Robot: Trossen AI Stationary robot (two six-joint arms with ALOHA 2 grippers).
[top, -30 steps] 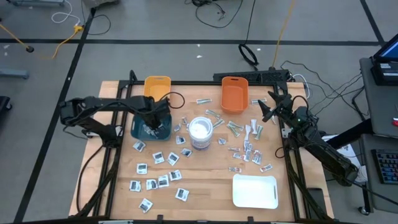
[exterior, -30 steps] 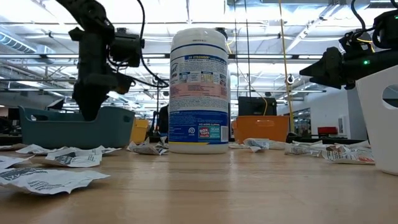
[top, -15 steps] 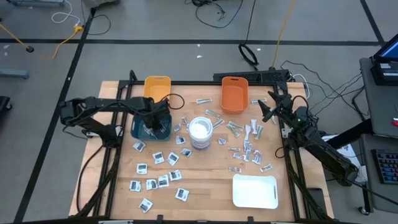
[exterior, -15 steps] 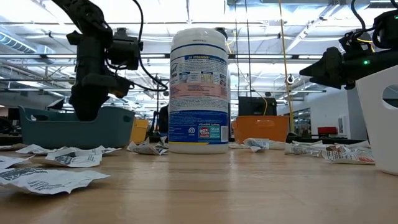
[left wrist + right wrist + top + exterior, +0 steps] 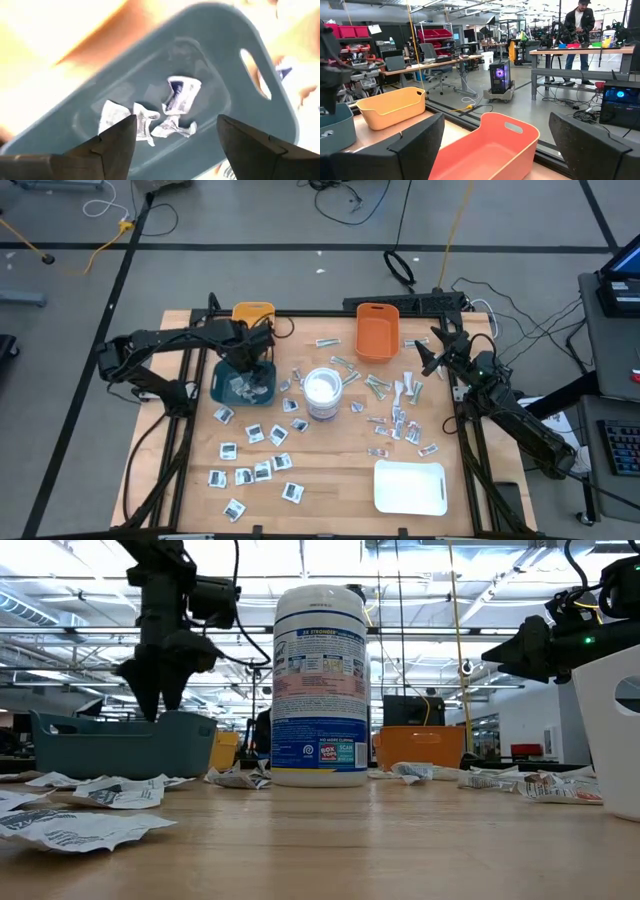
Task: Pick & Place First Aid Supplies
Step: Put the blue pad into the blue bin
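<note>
Teal plastic, the shallow bin [image 5: 243,383] at our left holds a few crumpled white packets [image 5: 165,112] on its floor, so that is where we judge sorted supplies go. Our left gripper [image 5: 252,352] hangs just above the bin with its two dark fingers [image 5: 112,145] spread and nothing between them; in the left wrist view the packets lie in the bin beneath the gap.

Most of the small flat first aid packets [image 5: 262,470] lie scattered on the wooden table [image 5: 330,480], white squares with dark centres toward the near left, silvery wrappers and pale strips [image 5: 398,420] to the right of the tall white wipes canister [image 5: 322,393]. Our right gripper [image 5: 432,352] waits above the table's far right corner, fingers wide apart and empty, near the orange plastic bin [image 5: 376,331].

For room, we judge the left arm can rise clear of the bin's walls, with the yellow bin [image 5: 252,315] close behind it and the canister beside. A white rectangular tray [image 5: 409,486] sits at the near right edge, well apart from both arms.
</note>
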